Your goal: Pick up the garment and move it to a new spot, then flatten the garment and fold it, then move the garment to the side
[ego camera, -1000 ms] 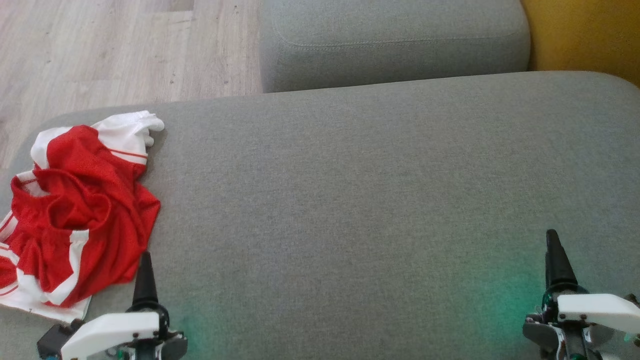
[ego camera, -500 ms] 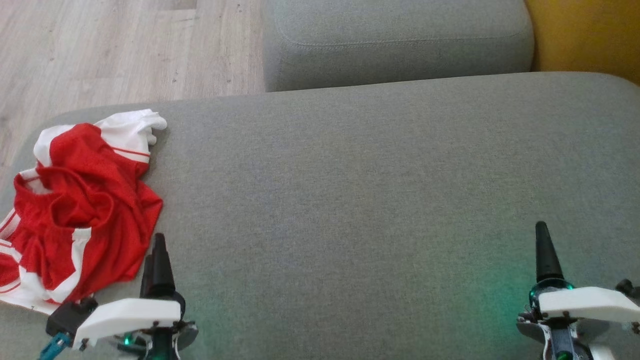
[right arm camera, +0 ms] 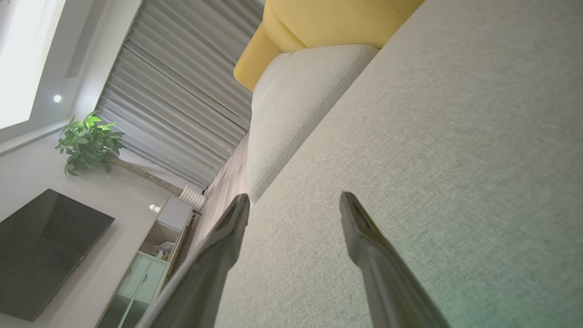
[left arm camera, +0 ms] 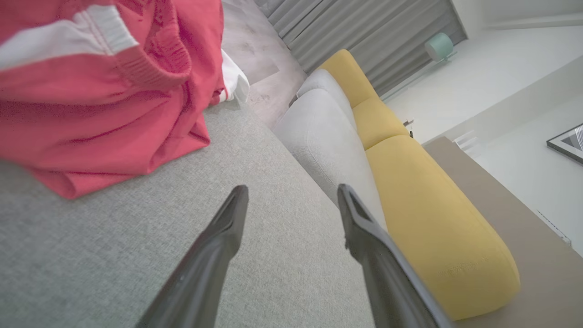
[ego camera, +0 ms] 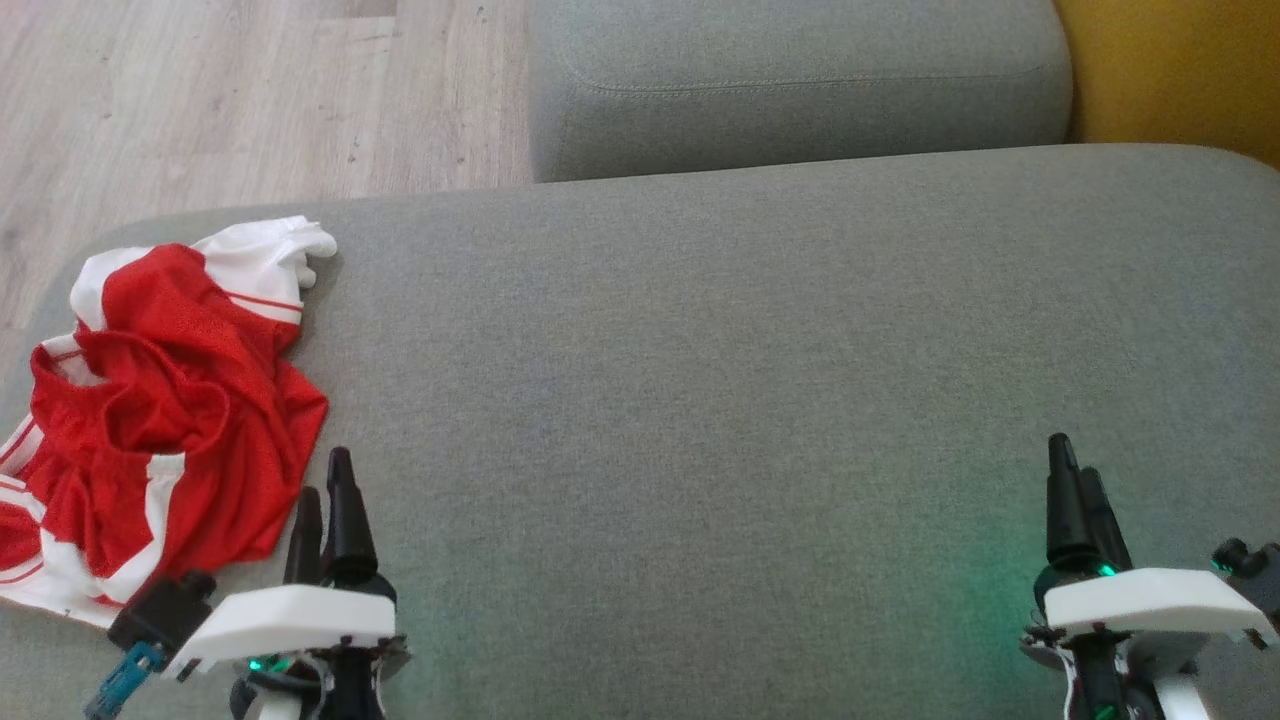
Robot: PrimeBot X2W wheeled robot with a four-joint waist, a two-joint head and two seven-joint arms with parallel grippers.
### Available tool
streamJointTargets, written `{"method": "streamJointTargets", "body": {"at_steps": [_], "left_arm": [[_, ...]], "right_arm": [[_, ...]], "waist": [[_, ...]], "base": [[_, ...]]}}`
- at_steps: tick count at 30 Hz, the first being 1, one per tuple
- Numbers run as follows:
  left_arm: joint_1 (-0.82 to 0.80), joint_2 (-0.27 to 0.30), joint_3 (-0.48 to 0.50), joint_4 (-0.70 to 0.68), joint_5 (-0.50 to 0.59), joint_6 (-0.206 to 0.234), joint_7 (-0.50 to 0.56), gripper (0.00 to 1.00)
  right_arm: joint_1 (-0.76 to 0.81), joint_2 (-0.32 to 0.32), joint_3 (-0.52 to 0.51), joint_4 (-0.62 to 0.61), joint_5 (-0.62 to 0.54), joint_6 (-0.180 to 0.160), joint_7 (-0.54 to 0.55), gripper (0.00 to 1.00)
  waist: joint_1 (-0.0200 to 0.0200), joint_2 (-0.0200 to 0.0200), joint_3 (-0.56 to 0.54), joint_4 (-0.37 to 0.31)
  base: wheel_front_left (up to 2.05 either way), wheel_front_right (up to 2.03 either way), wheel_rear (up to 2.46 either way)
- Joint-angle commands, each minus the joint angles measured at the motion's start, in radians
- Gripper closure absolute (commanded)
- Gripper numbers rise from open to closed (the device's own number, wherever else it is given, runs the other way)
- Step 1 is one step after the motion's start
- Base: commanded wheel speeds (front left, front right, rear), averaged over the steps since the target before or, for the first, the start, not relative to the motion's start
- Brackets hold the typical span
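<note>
Garment (ego camera: 170, 400) crumpled at sofa's (ego camera: 700, 380) left end. Left tool (ego camera: 324, 478) just beside it; right tool (ego camera: 1072, 456) well apart. Wrist views confirm both spread wide, empty.

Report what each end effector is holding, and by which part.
Nothing is held. The left end effector is open beside the red garment, not touching it; the right end effector is open above the grey cushion.
</note>
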Motion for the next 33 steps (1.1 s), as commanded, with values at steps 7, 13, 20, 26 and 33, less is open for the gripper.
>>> {"method": "streamJointTargets", "body": {"at_steps": [7, 13, 20, 26, 33], "left_arm": [[-0.066, 0.005, -0.016, -0.053, 0.104, 0.015, -0.035, 0.00], [-0.069, 0.005, -0.031, -0.058, 0.158, 0.024, -0.050, 0.00], [-0.074, 0.006, -0.052, -0.061, 0.230, 0.037, -0.071, 0.00], [-0.078, 0.006, -0.072, -0.061, 0.307, 0.054, -0.092, 0.00], [-0.082, 0.006, -0.094, -0.056, 0.386, 0.074, -0.112, 0.00]], "right_arm": [[-0.060, -0.007, 0.031, -0.051, -0.114, 0.004, -0.035, 0.00], [-0.061, -0.007, 0.042, -0.057, -0.178, 0.005, -0.050, 0.00], [-0.060, -0.008, 0.058, -0.063, -0.267, 0.005, -0.070, 0.00], [-0.059, -0.008, 0.071, -0.070, -0.353, 0.006, -0.091, 0.00], [-0.052, -0.009, 0.082, -0.077, -0.443, 0.006, -0.111, 0.00]], "waist": [[-0.0001, 0.0000, 0.000, 0.001], [-0.0001, 0.0000, -0.001, 0.002], [-0.0001, 0.0000, -0.003, 0.002], [-0.0001, 0.0000, -0.007, 0.002], [-0.0001, 0.0000, -0.013, 0.006]], "base": [[0.00, 0.00, 0.00], [0.00, 0.00, 0.00], [0.00, 0.00, 0.00], [0.00, 0.00, 0.00], [0.00, 0.00, 0.00]]}}
